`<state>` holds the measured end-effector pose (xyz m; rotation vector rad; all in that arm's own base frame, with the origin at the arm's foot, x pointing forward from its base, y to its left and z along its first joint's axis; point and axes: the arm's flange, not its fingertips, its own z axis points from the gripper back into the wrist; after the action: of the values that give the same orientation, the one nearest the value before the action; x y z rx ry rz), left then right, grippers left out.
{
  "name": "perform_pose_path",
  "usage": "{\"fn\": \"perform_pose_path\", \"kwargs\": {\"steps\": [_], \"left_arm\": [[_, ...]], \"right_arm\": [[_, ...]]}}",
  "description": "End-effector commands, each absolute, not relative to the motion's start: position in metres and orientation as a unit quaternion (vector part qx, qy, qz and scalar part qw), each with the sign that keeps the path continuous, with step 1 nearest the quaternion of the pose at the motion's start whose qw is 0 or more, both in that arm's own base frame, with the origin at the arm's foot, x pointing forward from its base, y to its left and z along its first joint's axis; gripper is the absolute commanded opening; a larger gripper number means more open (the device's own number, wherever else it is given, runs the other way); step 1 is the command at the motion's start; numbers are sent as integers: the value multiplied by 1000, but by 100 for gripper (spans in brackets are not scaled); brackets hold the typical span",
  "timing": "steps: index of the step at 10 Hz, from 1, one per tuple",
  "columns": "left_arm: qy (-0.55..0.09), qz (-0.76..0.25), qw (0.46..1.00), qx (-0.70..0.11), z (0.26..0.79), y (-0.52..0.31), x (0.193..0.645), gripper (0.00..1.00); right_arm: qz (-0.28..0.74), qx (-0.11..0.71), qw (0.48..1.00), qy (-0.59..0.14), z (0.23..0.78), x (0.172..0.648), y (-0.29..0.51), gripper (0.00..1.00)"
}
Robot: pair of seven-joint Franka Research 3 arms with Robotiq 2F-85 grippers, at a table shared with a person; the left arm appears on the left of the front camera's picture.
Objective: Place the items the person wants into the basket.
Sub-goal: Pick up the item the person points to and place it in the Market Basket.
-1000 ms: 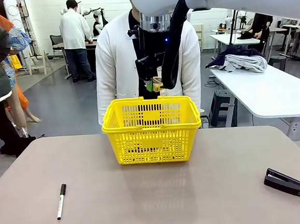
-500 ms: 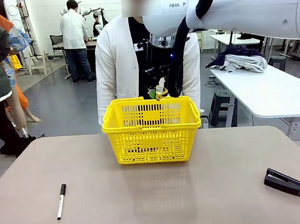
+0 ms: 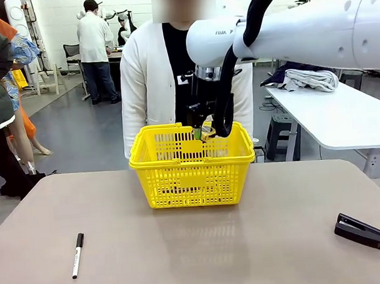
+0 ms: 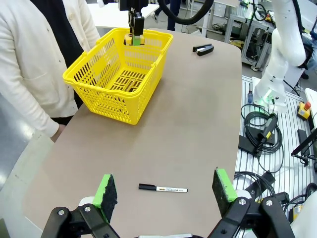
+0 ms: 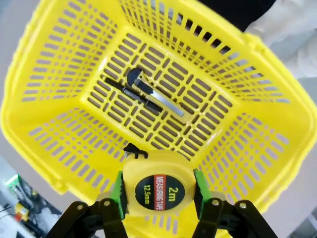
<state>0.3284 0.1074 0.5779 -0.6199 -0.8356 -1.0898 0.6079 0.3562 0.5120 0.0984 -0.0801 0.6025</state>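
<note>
Meanwhile, at the shared table (image 3: 199,259), the person (image 3: 147,79) in a white cardigan stands just behind the yellow basket (image 3: 192,174), which sits toward the table's far edge, apparently so that both sides can reach it. From the basket's right, the robot's right arm (image 3: 300,31) reaches across the middle and holds the right gripper (image 3: 198,129) directly above the basket's open top, its green pads clenched on the yellow-and-black tape measure (image 5: 157,189), label facing the wrist camera; that position, squarely over the opening, suggests a drop is being lined up, and the measure is not yet inside. On the basket's slotted floor already lie the utility knife (image 5: 157,96) and, just beside it, the thin dark pen (image 5: 119,88). Well apart from the basket, toward the robot's side, the left gripper (image 4: 166,191) hangs released, jaws spread wide above the table near the white marker (image 4: 162,188), which lies untouched. To the basket's right, near the table's edge, the black stapler (image 3: 361,231) also rests undisturbed, seemingly not wanted.
</note>
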Motion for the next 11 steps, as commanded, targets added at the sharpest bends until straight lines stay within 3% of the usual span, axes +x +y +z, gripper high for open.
{"fn": "perform_pose_path", "kwargs": {"steps": [1,5,11], "left_arm": [[-388,-499,721,-284,577,109,328,100],[-388,-499,721,-284,577,109,328,100],[-388,-499,721,-284,577,109,328,100]], "right_arm": [[298,61,952,-42,509,635,359,63],[270,71,960,-1,466,666,354,63],[268,40,961,51,422,669,359,63]]}}
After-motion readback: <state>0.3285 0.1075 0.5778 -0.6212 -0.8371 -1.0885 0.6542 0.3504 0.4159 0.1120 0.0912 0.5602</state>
